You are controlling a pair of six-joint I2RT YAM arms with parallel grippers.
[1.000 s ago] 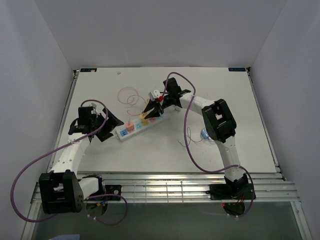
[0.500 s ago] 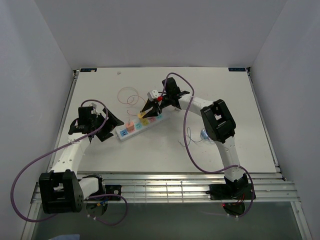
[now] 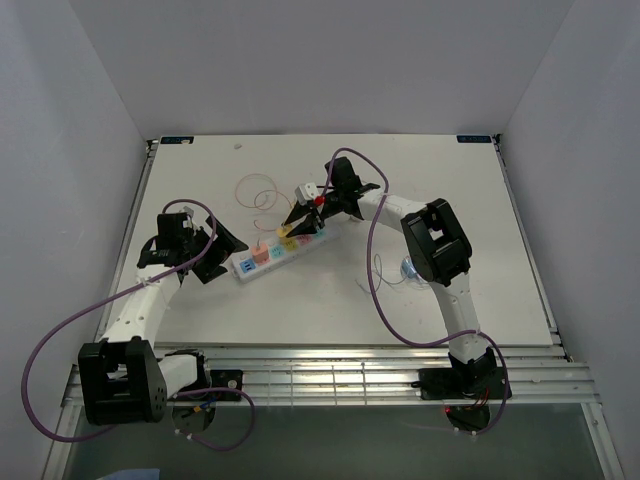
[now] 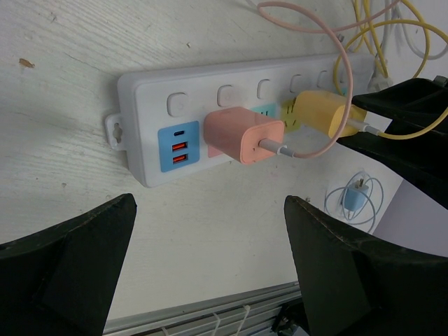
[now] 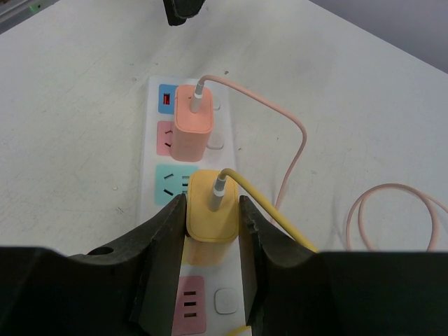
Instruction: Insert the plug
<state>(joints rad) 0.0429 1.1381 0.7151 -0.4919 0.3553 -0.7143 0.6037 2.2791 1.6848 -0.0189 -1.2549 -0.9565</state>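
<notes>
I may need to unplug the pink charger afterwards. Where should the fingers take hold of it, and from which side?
Likely best to take the pink charger by its two flat side faces, fingers closing across the power strip's width, coming straight down from above. Its cable exits the top centre, and the yellow charger in the right gripper crowds one end.

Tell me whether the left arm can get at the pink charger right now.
Probably yes. The left claw hangs open off the end of the power strip, with the pink charger plugged in straight ahead and nothing between. The right claw grips the neighbouring yellow charger, so that side is tight.
</notes>
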